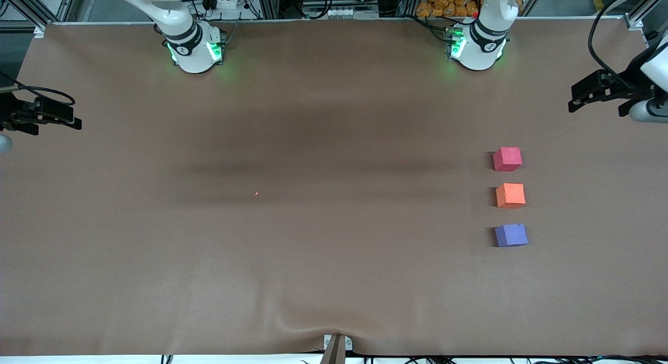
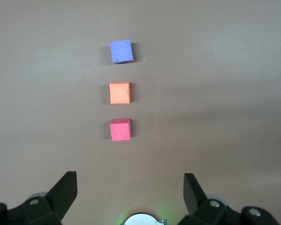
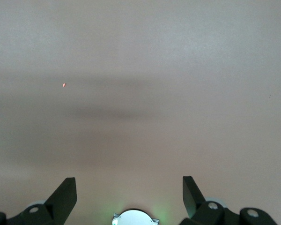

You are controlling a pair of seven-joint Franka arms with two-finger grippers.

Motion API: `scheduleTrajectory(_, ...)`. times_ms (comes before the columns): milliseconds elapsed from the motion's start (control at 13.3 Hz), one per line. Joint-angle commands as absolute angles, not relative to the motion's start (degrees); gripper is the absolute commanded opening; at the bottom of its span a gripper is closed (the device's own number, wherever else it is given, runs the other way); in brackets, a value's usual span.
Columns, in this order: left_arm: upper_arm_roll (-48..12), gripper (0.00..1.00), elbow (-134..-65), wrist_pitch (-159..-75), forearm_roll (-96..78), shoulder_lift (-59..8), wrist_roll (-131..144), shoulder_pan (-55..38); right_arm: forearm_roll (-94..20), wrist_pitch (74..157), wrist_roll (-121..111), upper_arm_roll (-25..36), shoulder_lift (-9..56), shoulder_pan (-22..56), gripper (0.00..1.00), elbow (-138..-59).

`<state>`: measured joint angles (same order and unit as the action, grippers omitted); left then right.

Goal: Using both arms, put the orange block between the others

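A: Showing the three cubes in a column at the right of the front view: the red-pink cube (image 1: 507, 159) uppermost, the orange block (image 1: 510, 195) in the middle, the purple-blue cube (image 1: 511, 235) lowest, all apart on the brown worktop (image 1: 313, 249).

B: And the hands?

A: The left hand (image 1: 595, 95) hangs at the upper right edge of the frame, over the worktop's margin, jaws spread and empty. The right hand (image 1: 49, 119) waits at the left edge, likewise spread and empty.

B: So the block already lies between the others?

A: By this layout, yes; the placement looks done.

B: How would it handle?

A: Judged matte and foam-like: light, slightly yielding, not slippery. Take it across two opposite flat side faces, gently, since a hard squeeze could deform it.
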<state>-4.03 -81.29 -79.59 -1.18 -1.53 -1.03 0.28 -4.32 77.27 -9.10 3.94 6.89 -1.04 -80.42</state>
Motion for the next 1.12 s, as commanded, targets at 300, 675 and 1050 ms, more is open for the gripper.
scheduleTrajectory(300,-3.95,1.00,-80.16,-77.70,-1.67,-1.41,-3.16,0.97,-4.57,76.55,-8.70,3.08,6.15,-1.85,1.00,-80.24)
scheduleTrajectory(675,-3.96,1.00,-80.59,-77.70,-1.58,-1.49,-2.99,0.35,-4.57,76.55,-8.70,3.16,6.15,-1.93,1.00,-80.24)
scheduleTrajectory(1050,-6.67,1.00,-80.86,-77.70,1.84,-1.49,-2.82,0.53,-4.48,76.55,-8.70,3.16,6.15,-1.85,1.00,-80.24)
